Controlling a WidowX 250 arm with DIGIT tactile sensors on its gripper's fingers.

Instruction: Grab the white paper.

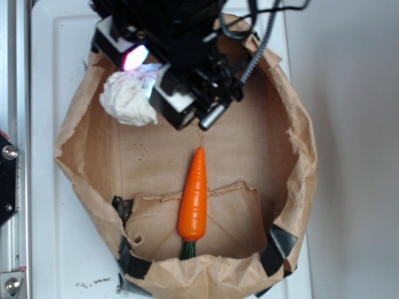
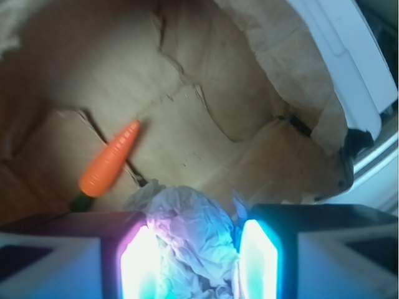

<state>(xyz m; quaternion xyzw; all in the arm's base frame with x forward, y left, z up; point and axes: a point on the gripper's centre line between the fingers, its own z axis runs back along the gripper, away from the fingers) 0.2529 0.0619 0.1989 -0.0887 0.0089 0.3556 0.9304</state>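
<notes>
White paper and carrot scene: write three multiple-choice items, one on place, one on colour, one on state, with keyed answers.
1. Where does the white paper sit?
A. between the fingers
B. outside the brown bag
C. under the carrot

2. What colour is the carrot's body?
A. purple
B. orange
C. white

3. How does the carrot lie?
A. standing upright
B. held by the gripper
C. flat on the bag's floor

Answers: 1 A, the wrist view shows the wad between both lit fingers; 2 B, bright orange in both views; 3 C, it lies lengthwise, apart from the gripper.
</notes>
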